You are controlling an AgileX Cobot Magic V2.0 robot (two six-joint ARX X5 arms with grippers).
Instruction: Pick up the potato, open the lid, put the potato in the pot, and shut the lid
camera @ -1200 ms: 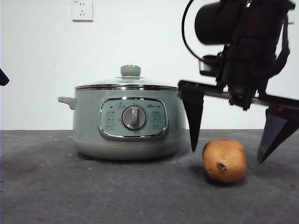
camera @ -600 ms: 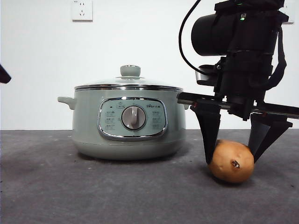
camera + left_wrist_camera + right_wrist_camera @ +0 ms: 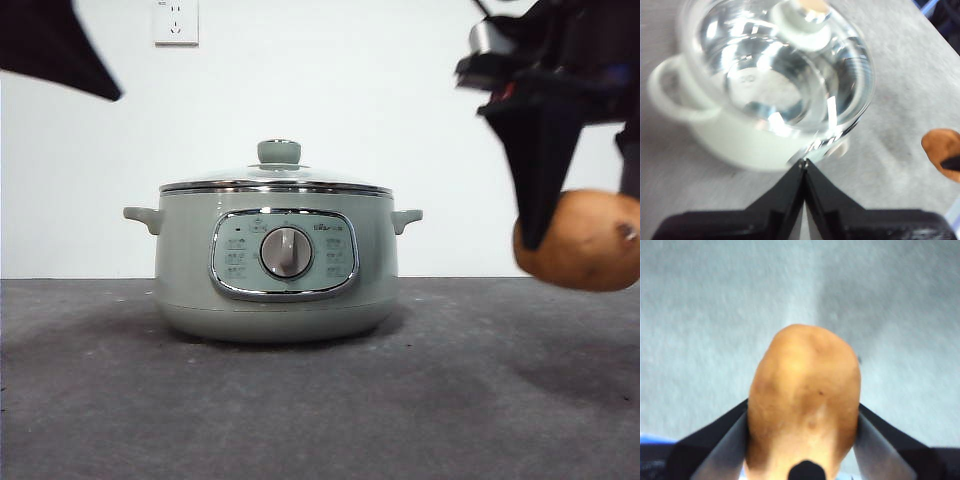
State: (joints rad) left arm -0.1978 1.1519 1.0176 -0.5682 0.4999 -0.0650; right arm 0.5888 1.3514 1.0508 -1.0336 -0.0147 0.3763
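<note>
On the table point(image 3: 320, 400) I see the pot point(image 3: 275, 262), lid point(image 3: 276, 180) on. Only my left wrist view looks through the glass, left claw point(image 3: 804, 165) pressed together above. Since half a second ago, the potato point(image 3: 585, 240) has lifted off the table, right claw point(image 3: 802, 415) clamped around it.

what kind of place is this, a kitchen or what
Probably a robot test bench, not a kitchen: a bare grey table, a plain white wall with a socket, the lidded pot, and the right gripper holding the potato.
</note>
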